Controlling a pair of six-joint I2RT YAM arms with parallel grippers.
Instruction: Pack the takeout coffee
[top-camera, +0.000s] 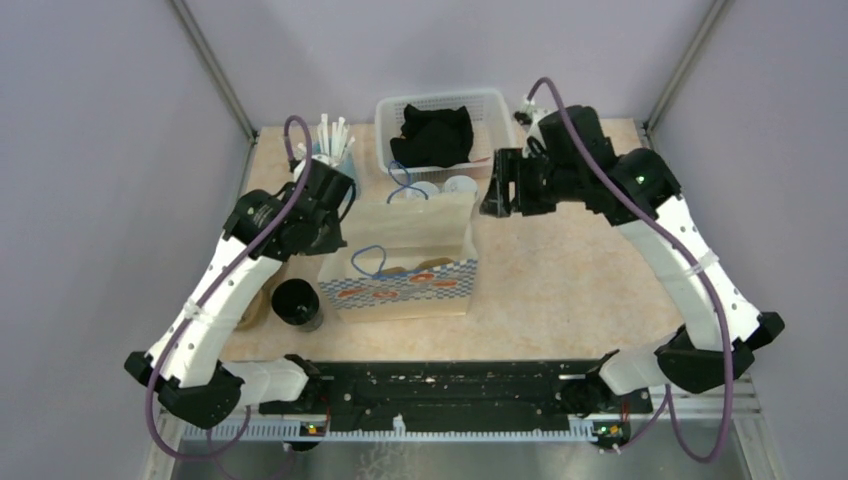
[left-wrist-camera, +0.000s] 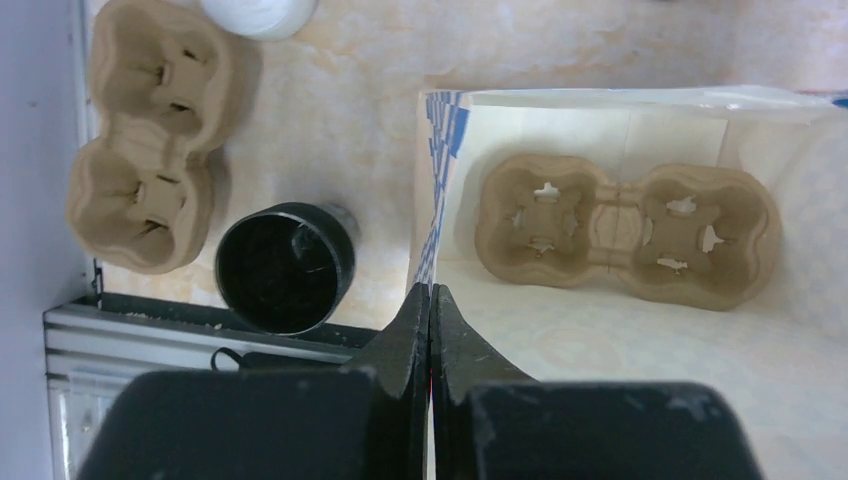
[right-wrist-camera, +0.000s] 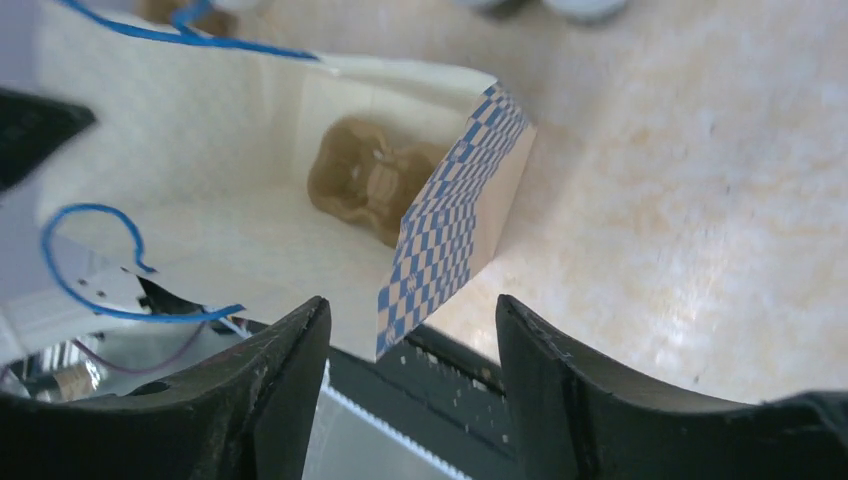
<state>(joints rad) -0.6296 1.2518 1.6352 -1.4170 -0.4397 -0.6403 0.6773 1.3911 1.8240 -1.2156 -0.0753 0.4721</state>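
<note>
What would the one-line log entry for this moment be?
left gripper: shut on paper bag rim | right gripper: open, nothing between jaws | carrier: in bag, empty | second carrier: on table beside black cup

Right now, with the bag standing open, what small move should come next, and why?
Probably swing the right gripper over to the pale cups behind the bag. Its jaws are open and empty, the left gripper pinches the bag's rim, and the carrier inside holds no cup.

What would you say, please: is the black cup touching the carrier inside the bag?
Apart. The left wrist view shows the bag wall standing between the black cup and the carrier.
</note>
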